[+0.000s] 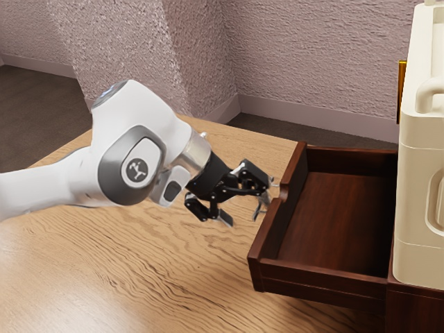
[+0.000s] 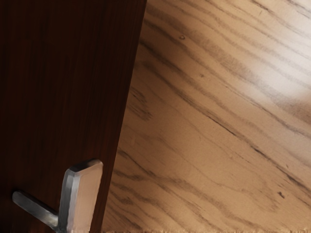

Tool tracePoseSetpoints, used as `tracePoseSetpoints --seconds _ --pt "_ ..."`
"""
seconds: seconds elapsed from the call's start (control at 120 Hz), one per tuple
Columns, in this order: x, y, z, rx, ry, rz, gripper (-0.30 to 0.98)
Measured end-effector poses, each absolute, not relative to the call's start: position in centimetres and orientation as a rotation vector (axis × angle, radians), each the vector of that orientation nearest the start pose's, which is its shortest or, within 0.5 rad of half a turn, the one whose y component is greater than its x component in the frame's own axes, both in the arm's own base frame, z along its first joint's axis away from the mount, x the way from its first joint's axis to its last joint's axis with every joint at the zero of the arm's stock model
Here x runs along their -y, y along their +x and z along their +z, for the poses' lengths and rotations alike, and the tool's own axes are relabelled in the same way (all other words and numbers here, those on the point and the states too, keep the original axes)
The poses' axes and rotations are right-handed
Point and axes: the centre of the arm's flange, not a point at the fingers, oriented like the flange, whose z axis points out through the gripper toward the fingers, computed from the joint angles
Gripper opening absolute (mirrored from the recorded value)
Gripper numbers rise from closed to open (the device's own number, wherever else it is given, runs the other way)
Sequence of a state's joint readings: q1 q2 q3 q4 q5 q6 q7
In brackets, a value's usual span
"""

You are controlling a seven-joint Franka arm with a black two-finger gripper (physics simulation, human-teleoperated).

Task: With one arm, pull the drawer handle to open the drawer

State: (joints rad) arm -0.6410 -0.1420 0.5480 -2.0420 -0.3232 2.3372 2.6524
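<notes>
Drawer [image 1: 326, 275] well out from its dark wood cabinet [image 1: 415, 311] at the exterior view's right, its bare floor in plain sight; whether it has more travel, cannot tell. A cream case [image 1: 420, 198] sits over the cabinet. The handle [image 2: 81, 199], a metal bar on a post, is on the outer face of the front panel [image 1: 269, 236], toward the arm, above the wooden surface [image 1: 166, 260]. Gripper [image 1: 245, 209] is released: fingers spread apart, close by the handle, no pinch on the bar seen. Exact contact of the farther finger with the metal, unclear. Reading: the opening looks largely achieved; the step in hand is either to finish the draw or to come clear. If more travel is wanted, settle the bar between both fingers, close evenly, then draw straight along the drawer's run toward the exterior view's left, level, no twist; a sideways load could bind the sides or slip the grip. If it is enough, keep the fingers wide and back off along the same line, slowly, so that neither tip snags the bar or nudges the drawer inward. Lift or swing only once well clear of the panel.
</notes>
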Motion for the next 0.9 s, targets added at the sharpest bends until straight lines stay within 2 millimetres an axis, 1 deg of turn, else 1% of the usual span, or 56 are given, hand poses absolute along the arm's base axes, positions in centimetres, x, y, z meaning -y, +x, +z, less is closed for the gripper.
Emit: tracePoseSetpoints --seconds 0.117,0.183,0.242,0.3,0.367,0.408,0.475,0.5,0.55,0.583,0.608,0.65,0.733,0.808,0.9 --pt "3.5 54.6 56.3 -2.630 -0.793 -0.686 0.68" --pt "3.0 53.9 58.1 -2.618 -0.765 -0.669 0.68" --pt "2.5 52.7 60.6 -2.600 -0.734 -0.662 0.68" --pt "1.8 52.0 63.2 -2.587 -0.726 -0.635 0.68" --pt "1.2 51.5 67.4 -2.568 -0.728 -0.559 0.68" --pt "0.5 51.0 69.6 -2.564 -0.764 -0.506 0.68" --pt "-1.5 50.2 71.7 -2.568 -0.887 -0.422 0.69" --pt "-2.5 49.8 72.1 -2.571 -0.952 -0.391 0.69" --pt "-5.5 48.6 72.5 -2.557 -1.137 -0.320 0.69" --pt "-6.4 47.6 72.8 -2.542 -1.247 -0.268 0.68" --pt "-6.7 46.9 73.3 -2.521 -1.320 -0.227 0.69" --pt "-6.9 46.2 73.6 -2.494 -1.432 -0.169 0.69" --pt "-7.2 46.3 72.3 -2.457 -1.642 -0.064 0.69" --pt "-7.5 46.6 71.3 -2.417 -1.791 -0.004 0.69" --pt "-7.6 46.4 70.9 -2.351 -1.927 0.033 0.69"
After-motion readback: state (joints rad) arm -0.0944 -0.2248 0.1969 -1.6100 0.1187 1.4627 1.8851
